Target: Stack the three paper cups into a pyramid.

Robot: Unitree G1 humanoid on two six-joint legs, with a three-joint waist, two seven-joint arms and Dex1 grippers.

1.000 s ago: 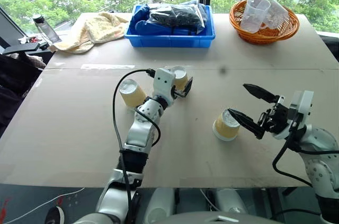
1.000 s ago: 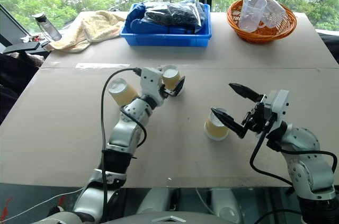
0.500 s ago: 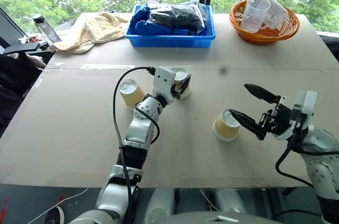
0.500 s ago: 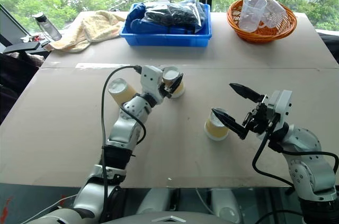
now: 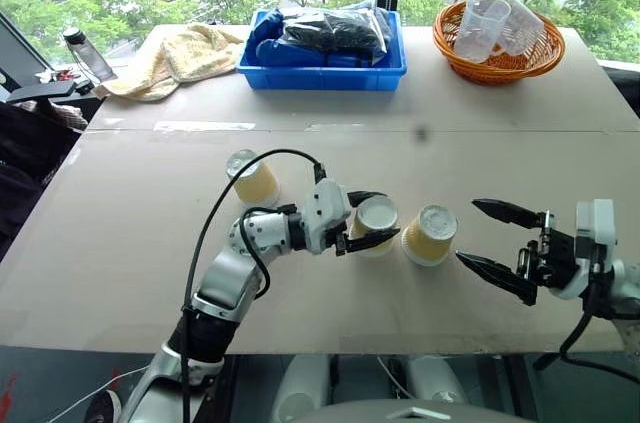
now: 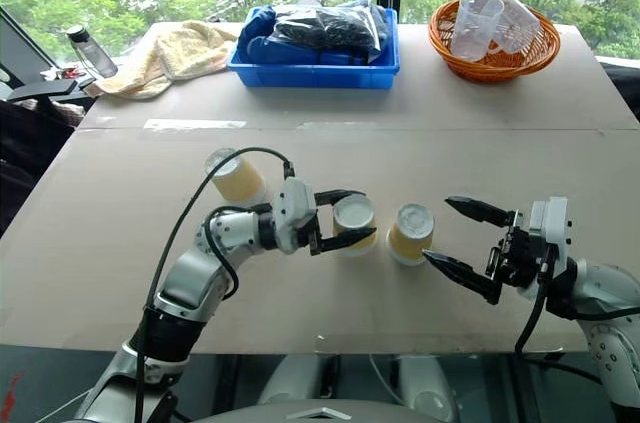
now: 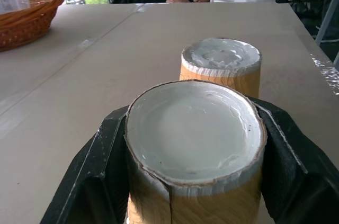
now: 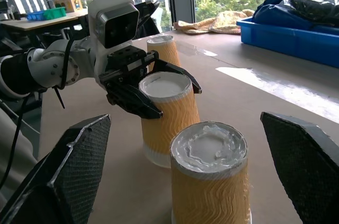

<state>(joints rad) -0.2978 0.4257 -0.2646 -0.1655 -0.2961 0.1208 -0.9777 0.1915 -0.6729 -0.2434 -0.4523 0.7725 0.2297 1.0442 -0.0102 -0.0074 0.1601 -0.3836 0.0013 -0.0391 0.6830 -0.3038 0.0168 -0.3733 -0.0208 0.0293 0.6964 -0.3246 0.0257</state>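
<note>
**Left Claw Clamped on Middle Cup, Right Claw Spread Wide Beside the Row**

The left claw [image 5: 362,221] sat just right of centre in the left eye view, its two black fingers closed around the sides of a paper cup [image 5: 377,218] that stood upside down on the table [image 5: 130,243], white base up. In the left wrist view the same cup [image 7: 195,150] filled the space between the fingers [image 7: 100,176], which pressed against both of its sides.

Just to the right of that held cup stood a second cup [image 5: 430,233], also upside down, close beside it. Whether the two touched could not be told. The third cup [image 5: 252,181] stood apart at the left, above the left forearm in the frame, likewise base up.

The right claw [image 5: 492,241] lay in the lower right of the left eye view, its fingers spread wide apart and holding nothing. Its tips pointed toward the second cup and sat just to that cup's right, without touching it. In the right wrist view the second cup [image 8: 209,181] stood between the open fingers [image 8: 63,176], nearest the camera, with the held cup and the left claw behind it.

No cup rested on top of another.
</note>
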